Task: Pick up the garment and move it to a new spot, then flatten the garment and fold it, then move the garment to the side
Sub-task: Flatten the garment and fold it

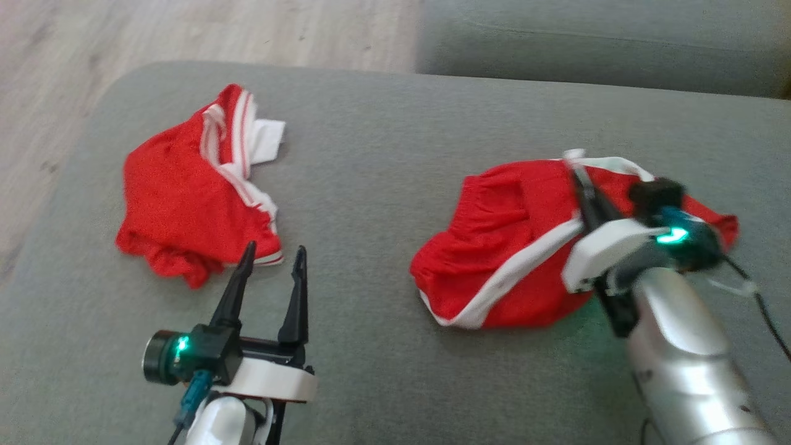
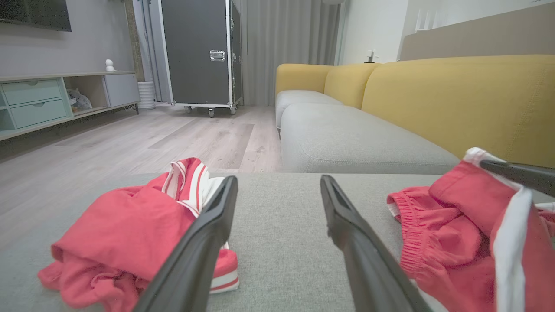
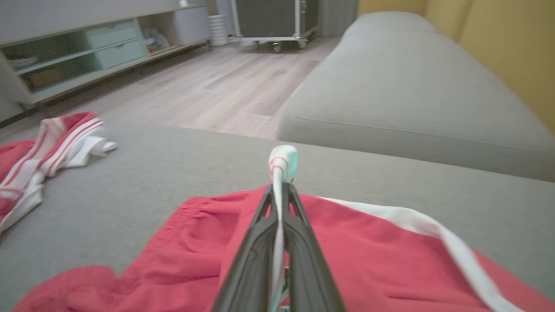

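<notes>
Grasp stage: right gripper (image 3: 279, 188) fingers clenched on the white hem (image 3: 282, 159) of the red garment (image 1: 494, 247), the hem raised, the rest still on the sofa (image 1: 371, 173); left gripper (image 1: 275, 249) fingers released. Moving, flattening, folding remain.

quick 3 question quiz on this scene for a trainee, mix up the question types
1. True or false: the left gripper is open and holds nothing, close to the left garment.
2. What is the right gripper shut on?
A) nothing
B) the white trim of the right garment
C) the left garment
3. Short answer: what surface do both garments rest on?

Key: 1 true; 2 B; 3 the grey cushion.
</notes>
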Robot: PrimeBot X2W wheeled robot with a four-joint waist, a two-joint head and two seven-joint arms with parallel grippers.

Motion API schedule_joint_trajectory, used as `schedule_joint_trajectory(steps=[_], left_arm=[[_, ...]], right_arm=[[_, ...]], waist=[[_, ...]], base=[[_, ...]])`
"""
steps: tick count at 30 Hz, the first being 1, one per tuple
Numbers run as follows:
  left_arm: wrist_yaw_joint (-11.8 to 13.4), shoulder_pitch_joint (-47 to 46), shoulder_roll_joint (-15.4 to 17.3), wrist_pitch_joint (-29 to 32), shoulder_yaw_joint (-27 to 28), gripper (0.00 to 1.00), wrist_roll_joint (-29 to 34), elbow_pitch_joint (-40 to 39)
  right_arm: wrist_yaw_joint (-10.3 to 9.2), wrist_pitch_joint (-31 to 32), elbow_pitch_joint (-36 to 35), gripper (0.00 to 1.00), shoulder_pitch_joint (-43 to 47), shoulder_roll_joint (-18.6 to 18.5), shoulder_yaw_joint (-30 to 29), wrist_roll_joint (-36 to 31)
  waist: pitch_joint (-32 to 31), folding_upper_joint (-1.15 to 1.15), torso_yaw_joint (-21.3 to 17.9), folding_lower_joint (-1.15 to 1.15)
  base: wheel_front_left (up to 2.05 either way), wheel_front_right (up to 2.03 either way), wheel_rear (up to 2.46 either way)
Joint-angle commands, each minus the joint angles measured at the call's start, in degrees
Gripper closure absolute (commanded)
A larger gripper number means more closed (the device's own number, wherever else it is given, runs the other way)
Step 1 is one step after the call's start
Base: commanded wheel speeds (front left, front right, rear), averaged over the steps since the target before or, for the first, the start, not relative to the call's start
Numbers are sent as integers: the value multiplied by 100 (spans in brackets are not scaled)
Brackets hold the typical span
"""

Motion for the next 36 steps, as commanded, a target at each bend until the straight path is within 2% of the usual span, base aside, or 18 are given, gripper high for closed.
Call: schedule_joint_trajectory(steps=[1,7,11,12,13,16,21,25,30,36], left_arm=[[32,-113,9,-54,243,0,57,-216],[11,-48,9,-54,342,0,84,-277],[19,-19,9,-54,392,0,79,-307],[10,-17,9,-54,391,0,80,-309],[2,-17,9,-54,384,0,80,-309],[-4,-15,9,-54,377,0,80,-306],[-18,-1,9,-54,396,0,90,-301],[-35,5,9,-54,417,0,107,-305],[-54,15,9,-54,426,0,122,-325],[-67,64,9,-54,433,0,111,-334]], right_arm=[[42,-105,-247,100,94,37,-274,-168],[42,1,-869,100,849,36,-1724,-763],[42,235,-1329,100,1312,46,-2324,-757],[42,264,-1420,16,1402,47,-2406,-706],[42,282,-1499,0,1483,47,-2488,-651],[42,313,-1673,0,1652,48,-2570,-479],[42,-54,-2151,0,1781,49,-2160,-671],[42,-482,-2811,0,1885,49,-1265,-659],[42,-619,-3426,0,2227,49,-397,-486],[42,-640,-3637,0,2643,50,-7,-232]], waist=[[-100,0,-252,0],[-178,0,-681,0],[-181,0,-907,0],[-177,0,-951,0],[-177,0,-988,0],[-192,0,-1080,0],[-228,0,-1167,0],[-260,0,-1210,0],[-292,0,-1197,0],[-325,0,-1098,0]], base=[[0,0,0],[0,0,0],[0,0,0],[0,0,0],[0,0,0],[0,0,0],[0,0,0],[0,0,0],[0,0,0],[0,0,0]])
